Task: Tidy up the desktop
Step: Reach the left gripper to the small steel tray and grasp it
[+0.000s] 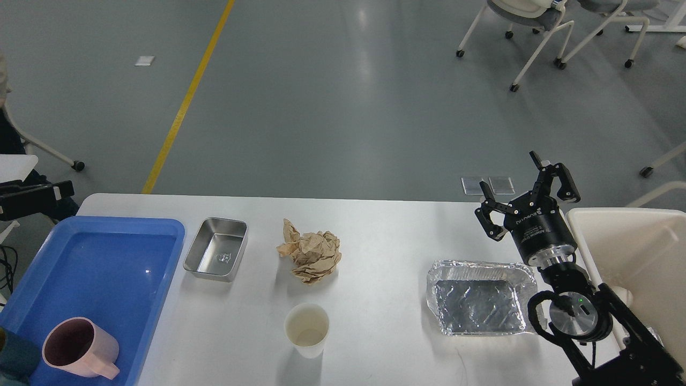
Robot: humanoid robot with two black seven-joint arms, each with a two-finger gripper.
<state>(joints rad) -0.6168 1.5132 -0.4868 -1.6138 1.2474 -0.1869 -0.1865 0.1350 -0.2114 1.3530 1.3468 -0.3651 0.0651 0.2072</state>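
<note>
The white desktop holds a small steel tin, a crumpled brown paper ball, a white paper cup and an empty foil tray. A pink mug stands in the near corner of the blue tray at the left. My right gripper is open and empty, raised above the desktop's far right, just behind the foil tray. My left gripper shows only as a dark bar at the left edge, beyond the blue tray's far corner, holding nothing visible.
A cream-white bin stands off the desktop's right end, beside my right arm. A teal object sits by the mug at the lower left. Chairs on castors stand on the grey floor behind.
</note>
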